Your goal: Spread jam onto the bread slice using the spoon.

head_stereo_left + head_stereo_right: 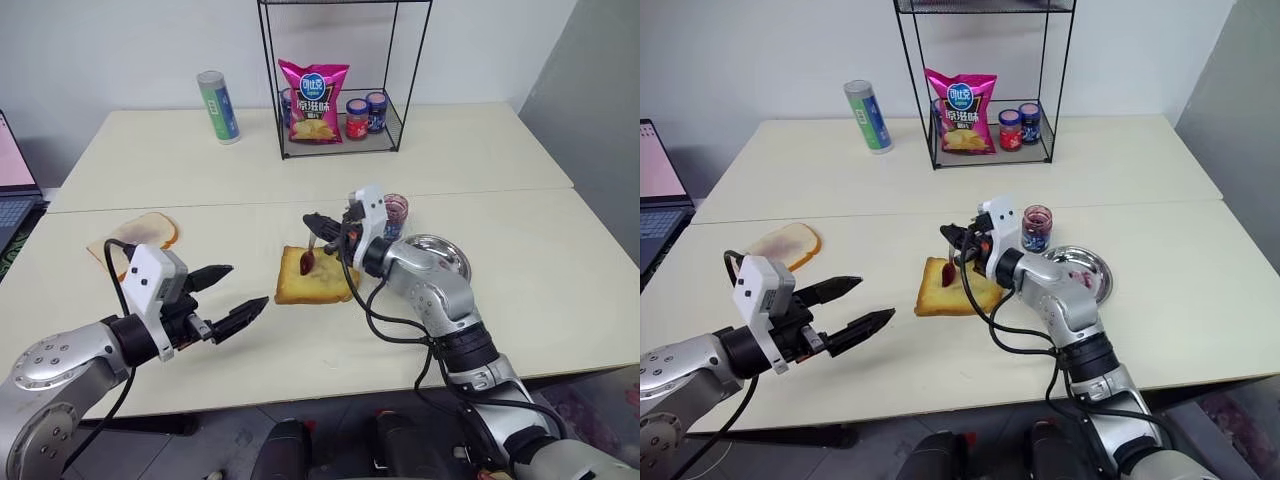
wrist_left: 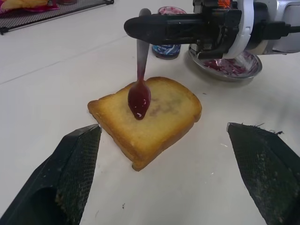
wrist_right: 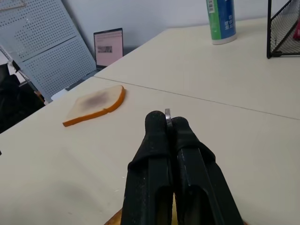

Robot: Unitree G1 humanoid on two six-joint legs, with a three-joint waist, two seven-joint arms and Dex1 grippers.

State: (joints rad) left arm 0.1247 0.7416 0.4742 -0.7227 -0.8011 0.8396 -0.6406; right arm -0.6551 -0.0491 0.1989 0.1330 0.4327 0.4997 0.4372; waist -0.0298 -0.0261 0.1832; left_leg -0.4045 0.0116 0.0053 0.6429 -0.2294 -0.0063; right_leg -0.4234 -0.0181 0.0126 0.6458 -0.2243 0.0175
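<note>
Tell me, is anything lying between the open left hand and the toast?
No. Between the left hand and the bread slice is bare table, clearest in the left wrist view.

This looks like a lab or test room, not a home kitchen. Two plain pale tables (image 1: 500, 150) stand pushed together by a bare white wall. A laptop (image 1: 15, 190) sits off to one side, and a grey board full of holes (image 3: 42, 51) leans nearby.
</note>
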